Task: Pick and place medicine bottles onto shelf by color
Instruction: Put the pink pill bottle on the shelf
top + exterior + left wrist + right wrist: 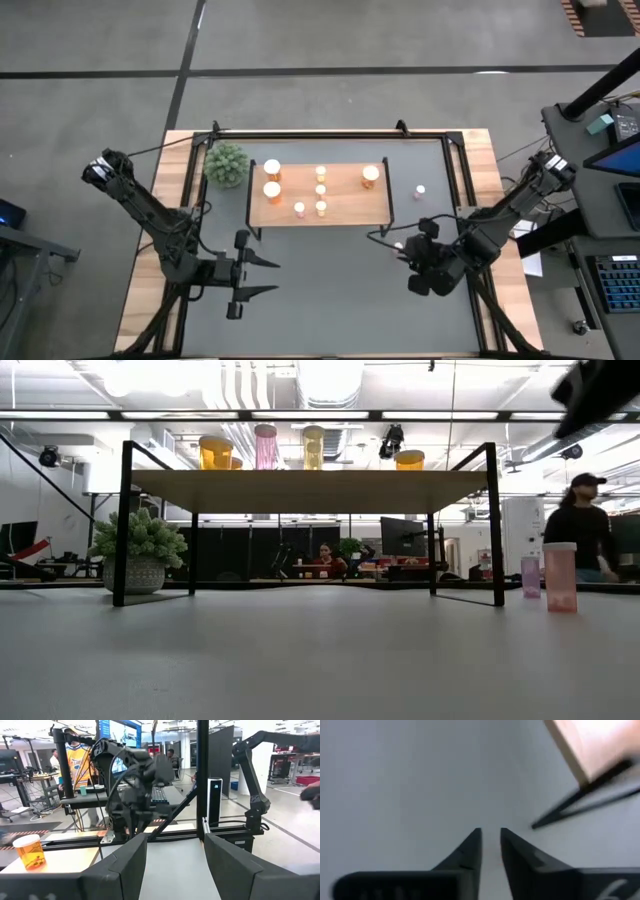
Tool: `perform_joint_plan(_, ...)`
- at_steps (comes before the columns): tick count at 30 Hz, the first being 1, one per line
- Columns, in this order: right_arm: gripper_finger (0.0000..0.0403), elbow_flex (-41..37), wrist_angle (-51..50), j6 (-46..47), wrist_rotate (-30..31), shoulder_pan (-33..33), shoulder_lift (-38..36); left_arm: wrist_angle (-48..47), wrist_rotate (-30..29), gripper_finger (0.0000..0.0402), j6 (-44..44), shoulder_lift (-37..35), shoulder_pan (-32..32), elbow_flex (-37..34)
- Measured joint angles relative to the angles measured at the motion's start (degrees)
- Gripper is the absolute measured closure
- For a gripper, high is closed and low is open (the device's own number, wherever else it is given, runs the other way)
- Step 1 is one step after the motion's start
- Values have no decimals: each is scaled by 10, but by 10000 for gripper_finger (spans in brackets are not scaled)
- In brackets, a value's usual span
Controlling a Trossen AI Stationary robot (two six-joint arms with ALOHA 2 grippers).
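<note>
The shelf (pixel 345 200) stands mid-table on thin black legs. Its top carries orange bottles (pixel 272 168) (pixel 371 174), a row of yellow ones (pixel 321 189) and one pink one (pixel 299 209). Two more pink bottles stand upright on the table right of it, one farther off (pixel 420 190) and one nearer (pixel 398 246) (pixel 560 575). My right gripper (pixel 395 240) (pixel 490 834) hangs slanting down next to the nearer pink bottle, with a narrow gap and nothing in it. My left gripper (pixel 268 276) (pixel 175 852) is open and level, near the shelf's front left.
A green spiky plant (pixel 227 163) in a pot sits at the shelf's far left corner. A shelf leg (pixel 580 802) is close to my right gripper. Bare grey table (pixel 330 300) lies between the two arms, toward the near edge. People are in the room behind.
</note>
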Motion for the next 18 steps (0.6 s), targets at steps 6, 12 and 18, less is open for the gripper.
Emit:
perform_joint_plan(6, 239, -80, 3, 56, 11, -1, -5, 0, 0, 219, 0, 0, 0, -2)
perform_joint_plan(12, 149, -125, 15, 119, 54, -1, 18, 0, 0, 219, 2, 0, 0, -3)
perform_joint_plan(18, 127, -148, 50, 146, 84, -1, 66, 0, 0, 219, 4, -1, 1, -3)
